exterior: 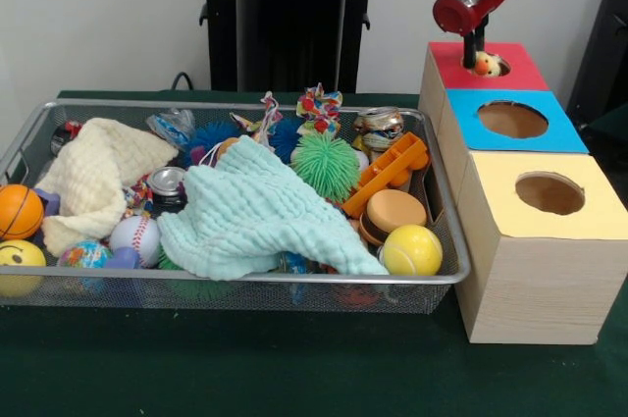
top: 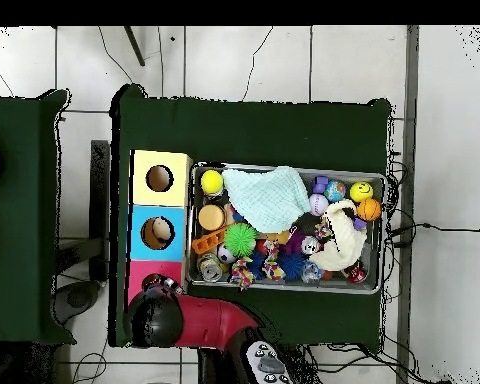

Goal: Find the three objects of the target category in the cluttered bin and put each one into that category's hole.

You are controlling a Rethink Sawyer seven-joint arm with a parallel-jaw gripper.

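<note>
The wire mesh bin [exterior: 118,278] is full of clutter, also in the overhead view [top: 284,168]. My gripper [exterior: 474,56] hangs over the red-topped box [exterior: 451,59] at the far right. The yellow duck [exterior: 487,65] with an orange beak sits right beside the gripper's tip, at the rim of the red top's hole [exterior: 502,69]. I cannot tell if the gripper holds it. In the overhead view the arm [top: 184,320] covers most of the red box [top: 142,275]. The tiger and the tan-brown animal are hidden.
The blue-topped box [exterior: 510,120] and yellow-topped box [exterior: 549,191] stand in a row nearer than the red one. In the bin lie a mint cloth [exterior: 255,211], a cream cloth [exterior: 93,177], a green spiky ball [exterior: 326,164], a yellow ball [exterior: 412,250] and a baseball [exterior: 134,237].
</note>
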